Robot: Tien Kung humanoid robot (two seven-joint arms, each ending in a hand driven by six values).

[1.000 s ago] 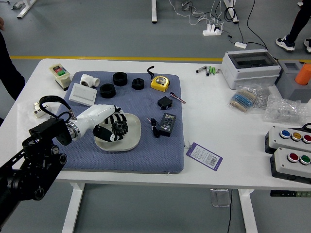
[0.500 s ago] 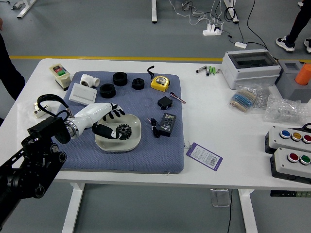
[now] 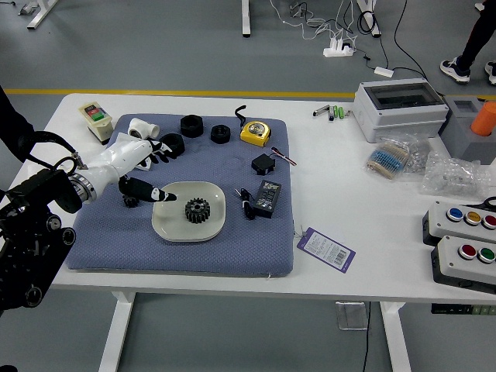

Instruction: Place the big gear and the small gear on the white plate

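My left hand (image 3: 149,172) is over the left part of the blue mat, its fingers spread and holding nothing, the thumb reaching toward the plate's left rim. A black gear (image 3: 198,210) lies on the white plate (image 3: 169,226), near its middle. A smaller dark round piece, perhaps the small gear (image 3: 131,201), shows on the mat just below the hand, partly hidden by it. My right hand is out of view.
Black rings (image 3: 220,134), a white pipe fitting (image 3: 143,129) and a yellow tape measure (image 3: 255,132) line the mat's far side. A black box (image 3: 267,198) and cable lie right of the plate. Button boxes (image 3: 466,260) stand far right.
The left hand has let go of the gear, leaving it on the plate, and has moved left off the plate. The small dark piece on the mat has come into view.
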